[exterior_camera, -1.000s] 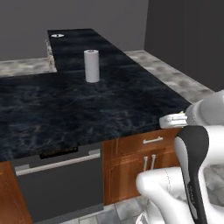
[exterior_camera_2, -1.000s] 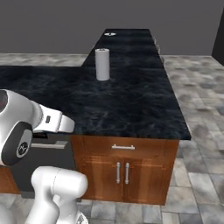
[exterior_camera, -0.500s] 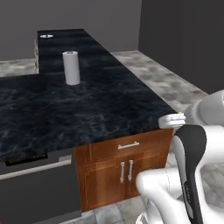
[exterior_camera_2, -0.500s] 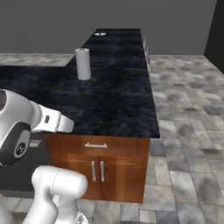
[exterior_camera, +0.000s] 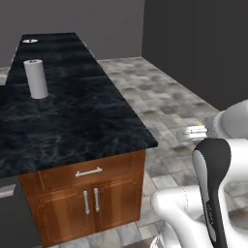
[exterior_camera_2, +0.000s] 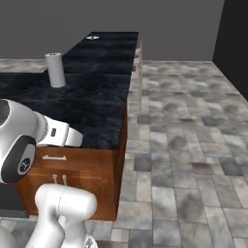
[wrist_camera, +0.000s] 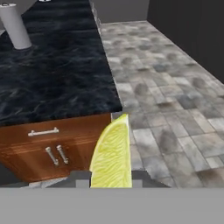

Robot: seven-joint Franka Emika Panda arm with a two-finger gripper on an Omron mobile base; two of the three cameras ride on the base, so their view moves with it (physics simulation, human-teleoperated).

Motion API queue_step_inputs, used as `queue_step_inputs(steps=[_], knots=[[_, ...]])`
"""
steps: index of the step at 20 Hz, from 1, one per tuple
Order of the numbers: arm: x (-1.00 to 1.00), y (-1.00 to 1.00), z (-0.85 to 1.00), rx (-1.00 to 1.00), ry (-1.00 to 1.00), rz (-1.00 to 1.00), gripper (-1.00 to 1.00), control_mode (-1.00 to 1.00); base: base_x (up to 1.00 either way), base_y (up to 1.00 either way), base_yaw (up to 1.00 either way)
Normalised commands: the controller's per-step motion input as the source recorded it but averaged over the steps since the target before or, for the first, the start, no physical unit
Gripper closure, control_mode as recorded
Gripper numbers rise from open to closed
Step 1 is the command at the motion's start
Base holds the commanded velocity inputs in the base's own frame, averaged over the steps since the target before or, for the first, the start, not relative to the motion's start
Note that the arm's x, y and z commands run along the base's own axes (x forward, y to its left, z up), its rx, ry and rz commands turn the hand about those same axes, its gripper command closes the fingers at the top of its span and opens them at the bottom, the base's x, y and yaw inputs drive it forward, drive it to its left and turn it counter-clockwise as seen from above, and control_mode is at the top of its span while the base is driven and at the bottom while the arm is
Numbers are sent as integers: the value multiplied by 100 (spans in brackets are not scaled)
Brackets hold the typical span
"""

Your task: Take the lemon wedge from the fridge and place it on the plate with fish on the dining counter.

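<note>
The floor (exterior_camera_2: 193,145) is laid in mottled grey stone tiles with pale grout, running off toward dark flat walls. The long table (exterior_camera: 63,116) has a glossy black marbled stone top with a squared corner, set on a brown wooden base with two cabinet doors (exterior_camera: 92,206) and a drawer (exterior_camera: 89,172), each with slim metal bar handles. A smooth white cylinder, a paper towel roll (exterior_camera: 36,78), stands upright on the stone top, well back from the near edge. At the far end of the table lies a small flat white round plate (exterior_camera: 30,40), too small to make out more. In the hand view, the pincer (wrist_camera: 110,179) is clamped on the lemon wedge (wrist_camera: 111,155), a yellow-green piece with a fibrous, ribbed flesh and a pointed tip, held over the floor just beside the table's near corner.
</note>
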Motion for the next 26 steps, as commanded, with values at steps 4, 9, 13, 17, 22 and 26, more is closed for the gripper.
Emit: queue_step_inputs(steps=[4,9,13,17,22,26], knots=[[0,0,0,0,0,0,100,100,-2,-100,0],[0,0,0,0,0,0,100,100,3,-100,1],[0,0,0,0,0,0,100,100,0,-100,16],[0,0,0,0,0,0,100,100,49,-100,10],[0,0,0,0,0,0,100,100,100,-89,24],[0,0,0,0,0,0,100,100,100,-61,19]])
